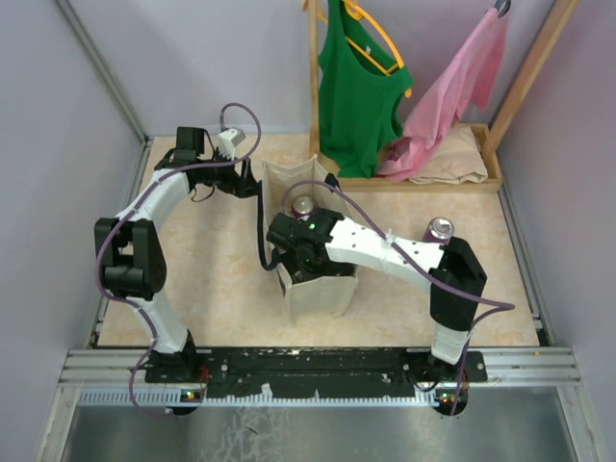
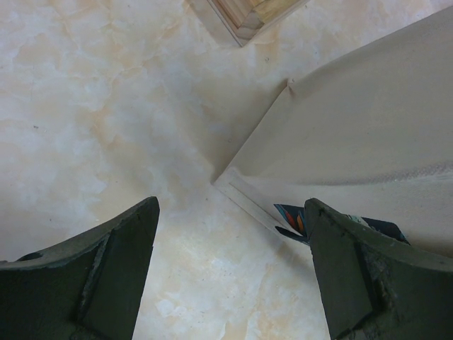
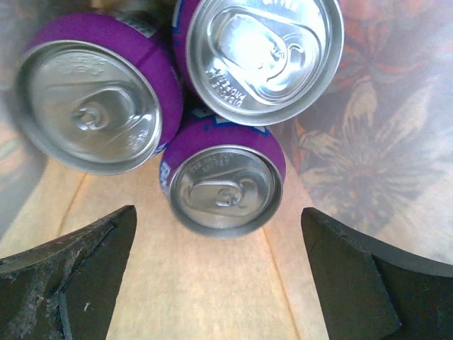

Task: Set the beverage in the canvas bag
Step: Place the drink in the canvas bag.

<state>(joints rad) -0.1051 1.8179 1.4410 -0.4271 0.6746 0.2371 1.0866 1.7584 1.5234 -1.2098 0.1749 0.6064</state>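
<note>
The cream canvas bag point(image 1: 318, 289) stands upright mid-table. My right gripper point(image 1: 294, 252) is lowered into its open top, jaws wide open and empty. The right wrist view shows three purple beverage cans standing on the bag's floor: one point(image 3: 225, 188) just ahead of my open gripper point(image 3: 219, 276), one at the left point(image 3: 92, 103), one at the top point(image 3: 258, 53). One can top point(image 1: 304, 204) shows inside the bag from above. Another purple can point(image 1: 441, 229) stands on the table to the bag's right. My left gripper point(image 1: 252, 183) is open at the bag's far left corner; its wrist view shows the bag wall point(image 2: 368, 127) beside the open gripper point(image 2: 230, 269).
A wooden rack point(image 1: 314, 87) at the back holds a green top point(image 1: 356, 87) and a pink garment point(image 1: 452, 87); a folded beige cloth point(image 1: 452, 159) lies on its base. The rack's foot point(image 2: 248, 14) shows in the left wrist view. Grey walls close both sides.
</note>
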